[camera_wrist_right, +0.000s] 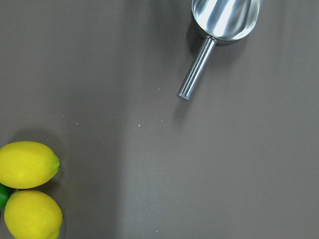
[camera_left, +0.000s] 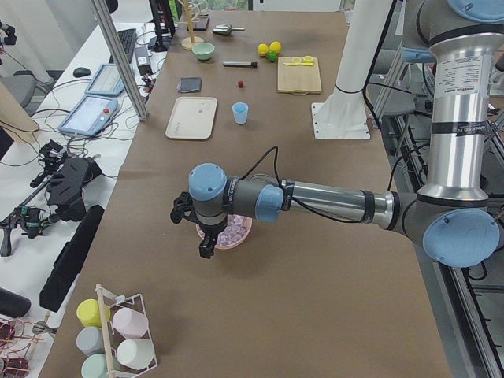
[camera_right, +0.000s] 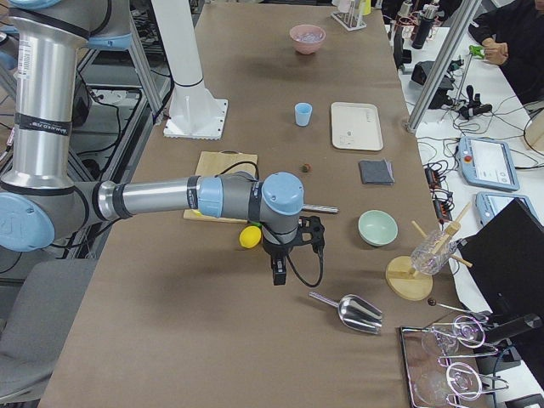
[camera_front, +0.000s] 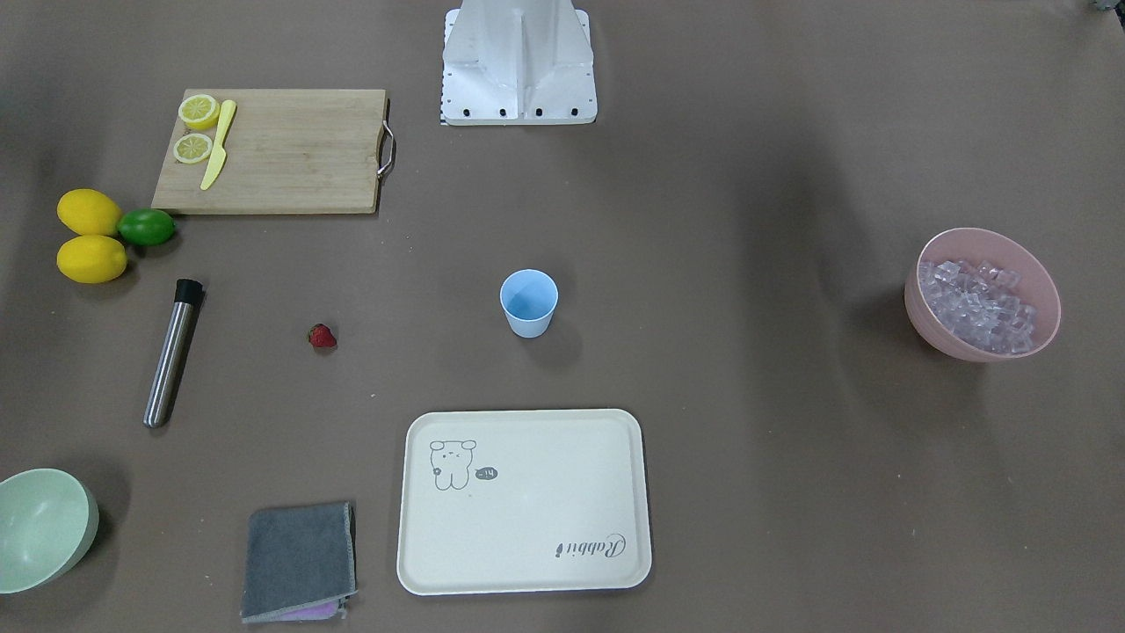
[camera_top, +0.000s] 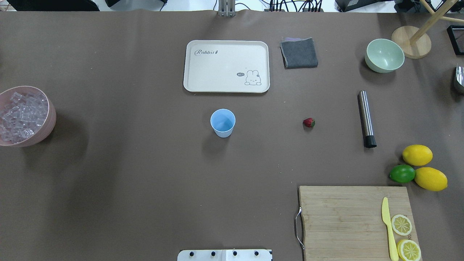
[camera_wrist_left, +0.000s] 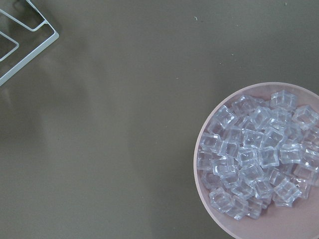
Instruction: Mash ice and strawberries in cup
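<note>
The light-blue cup (camera_front: 528,302) stood mid-table, the strawberry (camera_front: 322,336) lay well apart from it, and the ice (camera_front: 976,304) filled a pink bowl (camera_front: 930,327). The left gripper (camera_left: 206,249) hung beside that bowl and the right gripper (camera_right: 278,275) near the lemons (camera_wrist_right: 27,164). Whether either gripper's fingers were open or closed could not be told.

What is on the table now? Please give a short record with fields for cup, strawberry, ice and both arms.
cup: light blue, upright, empty
strawberry: lies between cup and steel rod, touching neither
ice: piled in the pink bowl; none in the cup
left jaws: hang beside the pink bowl; open or shut cannot be told
right jaws: hang near the lemons and the metal scoop; open or shut cannot be told
progress: mashing not begun
</note>
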Motion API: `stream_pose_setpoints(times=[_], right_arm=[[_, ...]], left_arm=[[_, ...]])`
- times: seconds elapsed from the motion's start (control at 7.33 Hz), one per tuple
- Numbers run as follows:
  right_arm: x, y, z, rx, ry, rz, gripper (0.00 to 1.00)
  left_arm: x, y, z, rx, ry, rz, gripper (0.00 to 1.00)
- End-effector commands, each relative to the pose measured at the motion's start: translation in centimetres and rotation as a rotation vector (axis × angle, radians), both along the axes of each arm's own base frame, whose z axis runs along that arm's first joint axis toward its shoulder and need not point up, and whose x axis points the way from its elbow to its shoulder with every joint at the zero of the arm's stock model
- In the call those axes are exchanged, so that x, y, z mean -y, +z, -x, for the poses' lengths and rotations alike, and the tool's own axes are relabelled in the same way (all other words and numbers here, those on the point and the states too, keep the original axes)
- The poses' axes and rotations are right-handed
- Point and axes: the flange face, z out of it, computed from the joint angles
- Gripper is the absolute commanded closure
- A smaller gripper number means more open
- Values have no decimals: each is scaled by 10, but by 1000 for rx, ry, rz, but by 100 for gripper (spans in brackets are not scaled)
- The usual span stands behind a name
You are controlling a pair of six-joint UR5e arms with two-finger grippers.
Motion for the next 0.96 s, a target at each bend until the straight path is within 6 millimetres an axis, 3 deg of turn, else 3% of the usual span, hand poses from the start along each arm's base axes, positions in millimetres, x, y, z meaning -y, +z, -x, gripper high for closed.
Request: stream_pose_setpoints(times=[0.0,0.27,0.55,0.82], right_arm=[[0,1,0,2,2,4,0],[0,1,0,2,10,13,0],[-1,9,0,-1,6,24,0],[-2,11,0,2,3,25,0]], left_arm=[[-2,4,0,0,-1,16,2],[-2,5,0,-6,-1,24,2],[1,-10,-10,-54,-111,127,2],[6,-25,-49,-93,-220,196,2]])
